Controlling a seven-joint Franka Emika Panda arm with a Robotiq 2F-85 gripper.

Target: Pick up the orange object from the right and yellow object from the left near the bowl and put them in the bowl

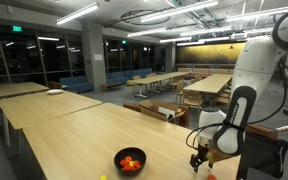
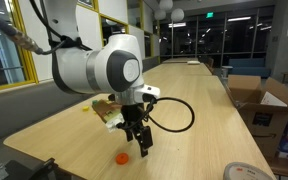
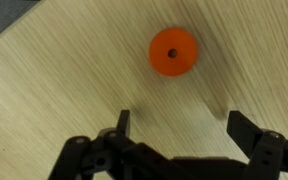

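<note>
Orange disc dead ahead: the orange object (image 3: 173, 51) lies flat on the pale wood tabletop (image 3: 44, 90), a small round piece with a dark hole in its middle. In the wrist view it sits beyond the fingertips (image 3: 124, 118), not yet between them. The hand (image 3: 181, 125) is spread wide, fingers well apart with nothing in them, hovering above the wood. Side to side the line-up looks good, with the disc close to the middle of the gap and a shade toward one finger. So the job now, as I read it, is to carry the hand forward until the disc is under the gap, then come straight down. It's a low, flat thing, so the fingers need to get right to the surface before they close, or they will slide over the top. Go too hard and they scrape the wood. A slow squeeze should help, since a small round piece could squirt out sideways if caught off-centre. In an exterior view the bowl (image 1: 118, 163) sits well apart from the hand on the same tabletop, with reddish pieces (image 1: 131, 161) in it. A yellow-green speck I take for the yellow object (image 1: 103, 177) lies just beside it at the bottom edge, too small to make out. Lift clear before crossing, and release low over the bowl so nothing bounces out.
</note>
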